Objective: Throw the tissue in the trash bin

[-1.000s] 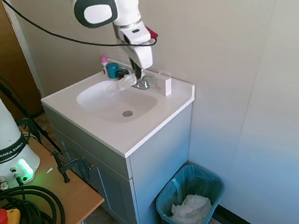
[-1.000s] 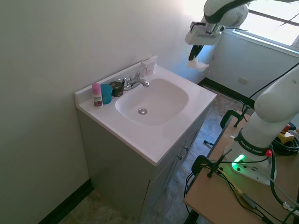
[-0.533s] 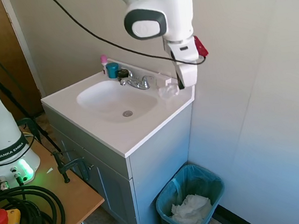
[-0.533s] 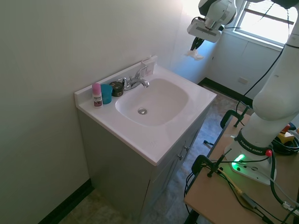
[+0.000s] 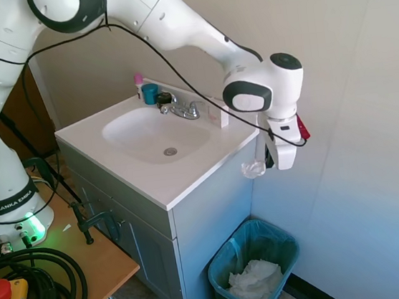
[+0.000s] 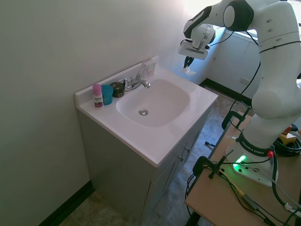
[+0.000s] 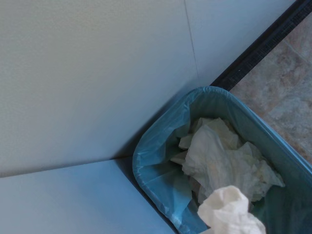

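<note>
Our jaws (image 5: 264, 162) pinch the tissue (image 5: 253, 168), which hangs beside the vanity (image 5: 212, 198), high above the trash bin (image 5: 255, 267). In the last second we carried it from the faucet (image 5: 184, 109) past the counter edge, so only lowering and release remain. The bin already holds crumpled paper (image 5: 255, 280); nothing blocks the drop.
</note>
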Tool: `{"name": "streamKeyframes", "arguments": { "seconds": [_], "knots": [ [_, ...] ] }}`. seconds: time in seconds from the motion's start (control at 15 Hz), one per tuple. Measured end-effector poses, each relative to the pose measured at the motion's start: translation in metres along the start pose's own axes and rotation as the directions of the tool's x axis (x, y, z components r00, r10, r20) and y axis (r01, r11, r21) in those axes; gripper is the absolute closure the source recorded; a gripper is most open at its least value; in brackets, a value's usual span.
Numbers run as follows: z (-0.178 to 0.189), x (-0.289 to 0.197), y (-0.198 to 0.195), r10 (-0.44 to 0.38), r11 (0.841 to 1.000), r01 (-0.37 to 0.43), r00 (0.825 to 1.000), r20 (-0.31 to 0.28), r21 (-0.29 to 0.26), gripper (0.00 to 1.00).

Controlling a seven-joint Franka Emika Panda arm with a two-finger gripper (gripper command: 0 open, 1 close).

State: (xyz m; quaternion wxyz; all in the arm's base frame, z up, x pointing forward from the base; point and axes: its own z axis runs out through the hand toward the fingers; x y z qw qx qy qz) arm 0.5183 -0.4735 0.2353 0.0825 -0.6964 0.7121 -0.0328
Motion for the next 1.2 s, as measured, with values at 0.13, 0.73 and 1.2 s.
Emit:
{"name": "streamKeyframes", "arguments": {
  "seconds": [0.13,0.73,1.2],
  "knots": [
    [-0.003,0.004,0.001,-0.006,1.000,0.006,1.000,0.016,-0.003,0.00],
    [0.005,0.004,0.007,-0.107,0.994,0.108,0.994,0.037,-0.024,0.00],
    [-0.038,-0.019,0.018,-0.183,0.983,0.183,0.983,0.031,0.016,0.00]
  ]
}}
